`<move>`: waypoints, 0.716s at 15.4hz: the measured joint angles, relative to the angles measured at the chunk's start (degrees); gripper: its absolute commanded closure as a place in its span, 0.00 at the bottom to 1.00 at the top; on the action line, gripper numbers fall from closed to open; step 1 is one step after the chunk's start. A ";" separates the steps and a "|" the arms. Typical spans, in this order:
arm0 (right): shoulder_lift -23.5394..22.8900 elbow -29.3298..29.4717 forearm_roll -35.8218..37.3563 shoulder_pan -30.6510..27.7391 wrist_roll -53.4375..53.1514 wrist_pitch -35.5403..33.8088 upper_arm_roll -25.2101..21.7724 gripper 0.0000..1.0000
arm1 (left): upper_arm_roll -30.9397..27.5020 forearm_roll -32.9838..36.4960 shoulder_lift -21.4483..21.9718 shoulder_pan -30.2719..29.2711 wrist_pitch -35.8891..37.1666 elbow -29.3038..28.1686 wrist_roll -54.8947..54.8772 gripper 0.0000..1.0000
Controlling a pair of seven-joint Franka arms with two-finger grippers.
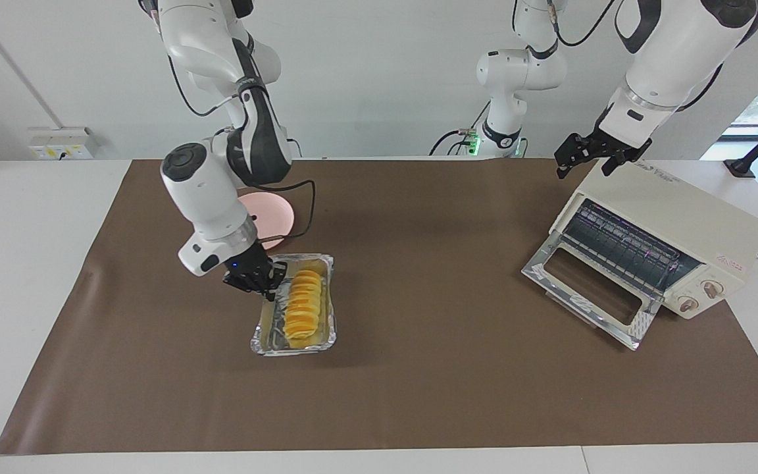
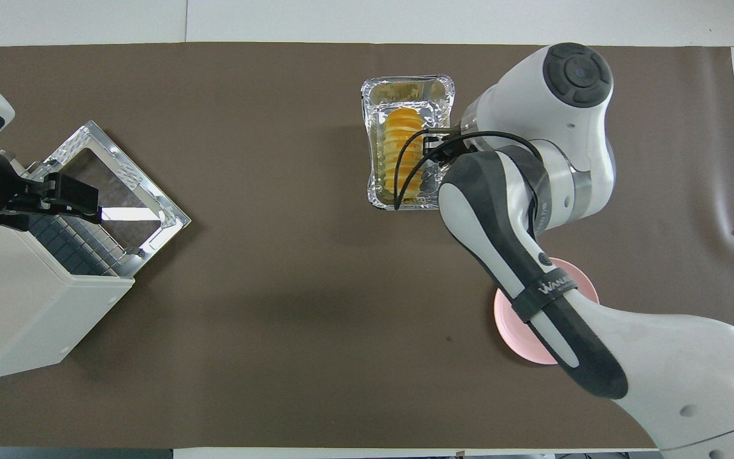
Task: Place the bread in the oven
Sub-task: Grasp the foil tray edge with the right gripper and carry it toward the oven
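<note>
Golden-yellow bread [image 1: 303, 303], small and elongated, crossed by orange ridged segments from end to end. Lies inside a silver foil tray [image 1: 326, 329], along the side toward the left arm's end; bare foil floor showing on the tray's other side. Long axis of the loaf in line with the tray's long sides, one end toward the robots, the other toward the counter's [image 1: 418, 395] edge farthest from them. Tray held in the air above the brown mat, roughly midway between the counter's two long edges, toward the right arm's end of the middle.

Right end effector [image 1: 267, 284] clamped shut on the foil tray's long rim, on the side toward the right arm's end.

Cream-white toaster oven [image 1: 682, 224] near the counter's corner at the left arm's end, turned at an angle, glass door [image 1: 586, 289] dropped open, wire rack [image 1: 622, 247] visible inside, nothing seen on it. Left end effector [image 1: 593, 158] open, over the oven's top edge, waiting.

Pink plate [image 1: 277, 214] nearer to the robots than the tray, partly hidden by the right arm.
</note>
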State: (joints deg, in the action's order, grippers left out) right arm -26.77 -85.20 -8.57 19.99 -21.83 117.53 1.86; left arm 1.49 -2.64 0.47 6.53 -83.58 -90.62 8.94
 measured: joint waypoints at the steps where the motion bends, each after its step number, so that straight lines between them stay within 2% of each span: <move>1: -2.29 2.47 0.27 1.55 -2.40 -0.18 -0.01 1.00 | 0.00 0.00 0.00 0.00 0.00 0.00 0.00 0.00; 3: -6.42 5.49 0.85 4.35 -5.02 0.68 -0.14 1.00 | 0.00 0.00 0.00 0.00 0.00 0.00 0.00 0.00; 6: -10.50 7.05 1.90 7.16 -7.26 4.01 -0.31 1.00 | 0.00 0.00 0.00 0.00 0.00 0.00 0.00 0.00; 11: -12.43 7.66 2.69 8.87 -7.77 5.90 -0.32 1.00 | 0.00 0.00 0.00 0.00 0.00 0.00 0.00 0.00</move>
State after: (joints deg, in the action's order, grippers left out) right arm -39.20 -77.55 -5.88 28.86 -29.59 123.43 1.54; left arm 1.49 -2.64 0.47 6.53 -83.58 -90.62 8.94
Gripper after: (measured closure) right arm 0.982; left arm 0.000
